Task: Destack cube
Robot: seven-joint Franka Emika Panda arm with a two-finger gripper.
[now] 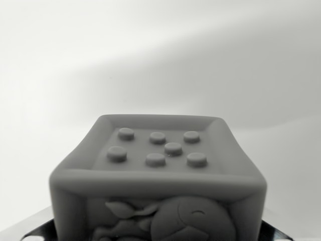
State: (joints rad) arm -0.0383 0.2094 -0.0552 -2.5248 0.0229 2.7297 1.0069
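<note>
The cube (158, 181) fills the lower middle of the wrist view, seen from above and slightly to the front, so that its top face and the upper part of its front face both show. It looks soft and rounded, like moulded rubber or foam, and the picture is in grey tones only, so its colour cannot be told. The top face is sunken inside a raised, rounded rim and carries seven small round studs (157, 148): three in a back row, three in a front row, and one between the rows, right of centre. The front face has its own raised border and a relief figure (170, 221), rounded like a small animal with leaf-like shapes to its left; the frame's lower edge cuts it off, so what it depicts is unclear. No writing, brand or label can be read on the cube.

Below the cube, at both lower corners of the view, dark shiny strips (35, 226) show; whether these are parts of the pincer cannot be told, nor how far it stands open or whether it holds the cube. What the cube rests on is hidden. Behind the cube lies a plain pale desk (160, 60) crossed by a soft shadow.
</note>
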